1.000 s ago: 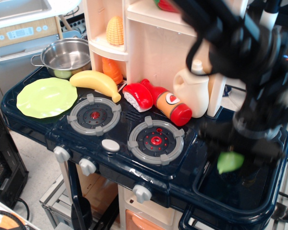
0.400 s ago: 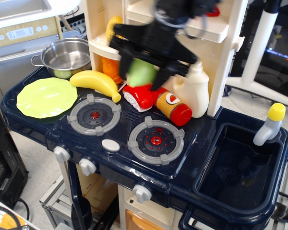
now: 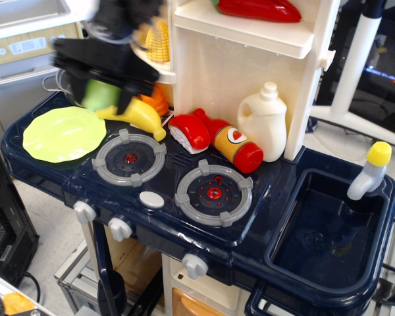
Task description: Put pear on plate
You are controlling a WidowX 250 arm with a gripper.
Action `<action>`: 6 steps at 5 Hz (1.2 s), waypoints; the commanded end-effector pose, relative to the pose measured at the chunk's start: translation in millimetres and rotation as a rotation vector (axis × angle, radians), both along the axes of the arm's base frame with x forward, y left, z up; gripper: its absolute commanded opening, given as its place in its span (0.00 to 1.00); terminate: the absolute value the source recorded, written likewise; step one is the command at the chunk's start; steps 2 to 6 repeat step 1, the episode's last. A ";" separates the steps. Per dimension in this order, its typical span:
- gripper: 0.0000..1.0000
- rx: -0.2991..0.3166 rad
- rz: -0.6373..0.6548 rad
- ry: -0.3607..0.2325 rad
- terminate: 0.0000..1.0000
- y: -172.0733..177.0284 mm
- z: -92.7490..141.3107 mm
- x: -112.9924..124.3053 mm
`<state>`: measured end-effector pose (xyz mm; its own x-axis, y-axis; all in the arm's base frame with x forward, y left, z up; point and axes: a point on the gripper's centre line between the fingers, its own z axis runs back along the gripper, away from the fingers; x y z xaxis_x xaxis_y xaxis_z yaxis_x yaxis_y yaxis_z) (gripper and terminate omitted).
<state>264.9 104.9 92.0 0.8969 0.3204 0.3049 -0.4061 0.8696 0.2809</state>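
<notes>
My gripper point(image 3: 103, 97) is a black, motion-blurred shape at the upper left, shut on the light-green pear point(image 3: 101, 94). It holds the pear in the air above the stove top, just right of and above the lime-green plate point(image 3: 60, 135). The plate lies flat at the left end of the dark blue toy stove and has nothing on it. The arm hides most of the steel pot behind it.
A yellow banana point(image 3: 143, 114) lies right of the pear. Two burners point(image 3: 129, 159) sit in front. A red-and-white toy point(image 3: 189, 131), a ketchup bottle point(image 3: 235, 145) and a cream jug point(image 3: 265, 128) stand to the right. A sink point(image 3: 329, 237) is at the far right.
My gripper has carried the pear from over the sink at the right, across the stove, to the left end beside the plate.
</notes>
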 end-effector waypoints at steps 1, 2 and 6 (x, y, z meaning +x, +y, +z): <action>0.00 -0.027 0.014 -0.069 1.00 53.6 -28.3 -4.4; 0.00 -0.027 0.014 -0.069 1.00 53.6 -28.3 -4.4; 0.00 -0.027 0.014 -0.069 1.00 53.6 -28.3 -4.4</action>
